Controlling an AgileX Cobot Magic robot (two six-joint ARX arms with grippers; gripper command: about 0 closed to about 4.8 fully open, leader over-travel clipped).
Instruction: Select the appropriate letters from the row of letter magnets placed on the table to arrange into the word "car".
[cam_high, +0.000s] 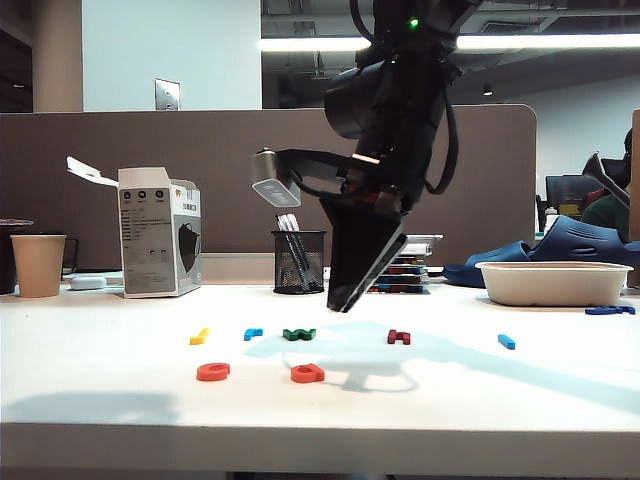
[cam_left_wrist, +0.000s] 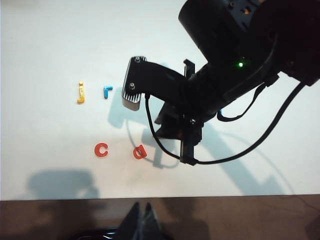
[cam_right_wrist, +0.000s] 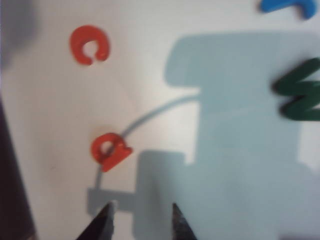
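Two orange-red letters lie side by side near the front of the table (cam_high: 120, 400): a "c" (cam_high: 213, 372) (cam_left_wrist: 101, 149) (cam_right_wrist: 89, 45) and an "a" (cam_high: 307, 373) (cam_left_wrist: 140, 151) (cam_right_wrist: 110, 150). Behind them runs a row of letter magnets: yellow (cam_high: 199, 336) (cam_left_wrist: 80, 93), the blue "r" (cam_high: 253, 333) (cam_left_wrist: 107, 91) (cam_right_wrist: 285, 5), green (cam_high: 299, 334) (cam_right_wrist: 300, 90), dark red (cam_high: 399, 337) and a blue bar (cam_high: 507, 341). My right gripper (cam_high: 342, 300) (cam_right_wrist: 141, 215) hangs open and empty above the table, close to the "a". My left gripper (cam_left_wrist: 141, 215) is shut, held off the table's front edge.
At the back stand a paper cup (cam_high: 38, 264), a grey carton (cam_high: 158, 245), a mesh pen holder (cam_high: 299, 261), a stack of flat items (cam_high: 405, 268) and a white bowl (cam_high: 553, 282). Another blue piece (cam_high: 610, 310) lies at the far right.
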